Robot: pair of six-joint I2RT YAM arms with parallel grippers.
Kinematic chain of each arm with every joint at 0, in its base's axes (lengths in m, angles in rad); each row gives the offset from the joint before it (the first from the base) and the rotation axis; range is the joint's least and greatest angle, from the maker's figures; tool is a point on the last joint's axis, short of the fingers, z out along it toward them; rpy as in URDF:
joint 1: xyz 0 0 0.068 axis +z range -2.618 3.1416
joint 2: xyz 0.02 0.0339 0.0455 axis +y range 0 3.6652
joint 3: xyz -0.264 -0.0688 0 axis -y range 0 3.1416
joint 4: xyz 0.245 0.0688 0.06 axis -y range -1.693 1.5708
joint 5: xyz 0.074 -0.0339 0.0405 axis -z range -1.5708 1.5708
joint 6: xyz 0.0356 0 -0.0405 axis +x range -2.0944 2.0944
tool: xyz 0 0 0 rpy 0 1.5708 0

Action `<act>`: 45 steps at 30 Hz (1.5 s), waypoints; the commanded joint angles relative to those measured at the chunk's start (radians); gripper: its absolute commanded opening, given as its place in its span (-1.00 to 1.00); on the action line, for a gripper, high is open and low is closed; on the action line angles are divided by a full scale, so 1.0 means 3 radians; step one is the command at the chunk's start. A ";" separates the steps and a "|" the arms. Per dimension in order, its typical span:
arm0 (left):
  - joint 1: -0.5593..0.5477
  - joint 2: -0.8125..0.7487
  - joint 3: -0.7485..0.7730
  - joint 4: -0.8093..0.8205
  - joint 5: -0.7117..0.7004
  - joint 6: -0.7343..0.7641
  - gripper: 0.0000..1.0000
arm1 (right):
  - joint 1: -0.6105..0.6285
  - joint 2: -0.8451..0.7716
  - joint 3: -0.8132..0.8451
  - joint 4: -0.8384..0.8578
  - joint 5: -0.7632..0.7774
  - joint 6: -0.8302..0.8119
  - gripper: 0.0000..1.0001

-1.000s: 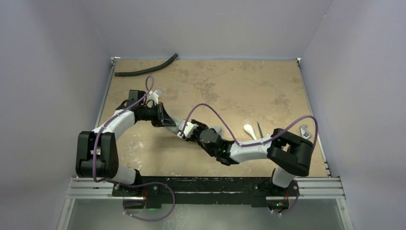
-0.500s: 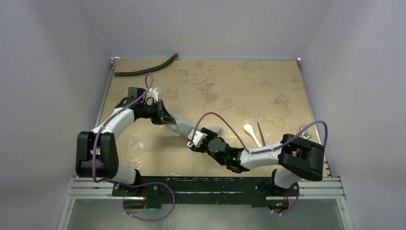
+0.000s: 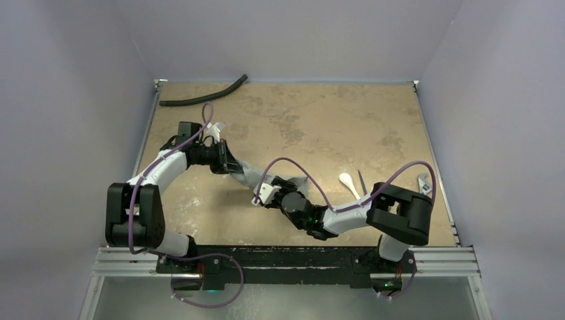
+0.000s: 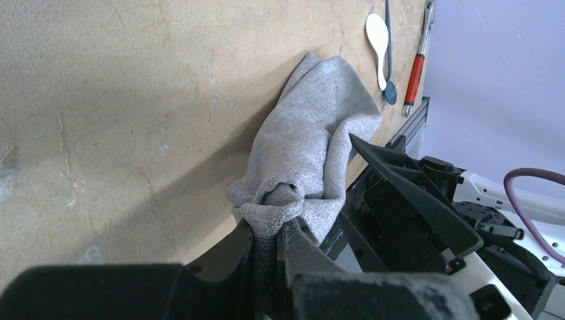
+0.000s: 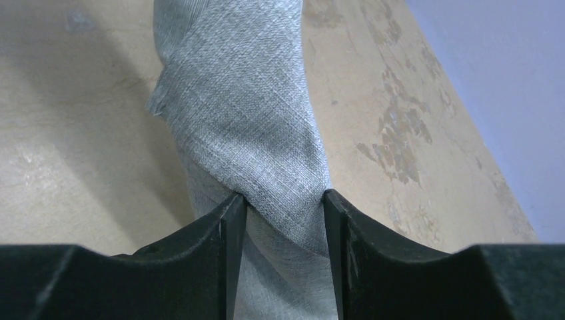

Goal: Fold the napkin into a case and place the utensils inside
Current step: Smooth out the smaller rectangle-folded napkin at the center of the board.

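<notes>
Two grippers: we have both on the napkin (image 3: 248,175), which is bunched into a rope between them near the middle of the bench (image 3: 320,127).
Left gripper (image 4: 266,235): pressed together, pinching one crumpled end of the napkin.
Right gripper (image 5: 283,203): closing around another stretch; cloth fills the gap and touches both fingers.
Utensils: two spoons lie side by side to the right, well apart from the napkin, next to the wrench (image 4: 417,67).
Handling: we judge the napkin light, thin and limp; it will sag and crumple, and no crease will hold unaided.
Where to hold: we would take it by corners or a hem, one layer only, then spread it flat before folding.
</notes>
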 commanded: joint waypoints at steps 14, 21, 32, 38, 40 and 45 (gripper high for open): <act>-0.0014 -0.0122 0.0242 -0.0463 0.0008 0.0831 -1.00 | -0.0150 -0.0374 0.0127 0.0119 -0.0233 0.0274 -0.26; -0.0084 -0.0121 0.0312 -0.0547 -0.0026 0.0967 -1.00 | -0.0437 -0.0405 0.0308 -0.0153 -0.0556 0.0617 -0.27; -0.0241 -0.0111 0.0561 -0.0757 -0.0038 0.1235 -1.00 | -0.0755 0.0020 0.1015 -0.0672 -0.1024 0.1128 -0.29; -0.0268 -0.0116 0.0637 -0.0853 -0.0048 0.1320 -1.00 | -0.1005 0.0396 0.1379 -0.1309 -0.0966 0.1606 -0.41; -0.0287 -0.0116 0.0655 -0.0883 -0.0039 0.1342 -1.00 | -0.1113 0.0416 0.1389 -0.1426 -0.0995 0.1748 -0.40; -0.0315 -0.0107 0.0669 -0.0850 0.0001 0.1275 -1.00 | -0.1307 0.0367 0.1441 -0.1513 -0.1240 0.1968 -0.48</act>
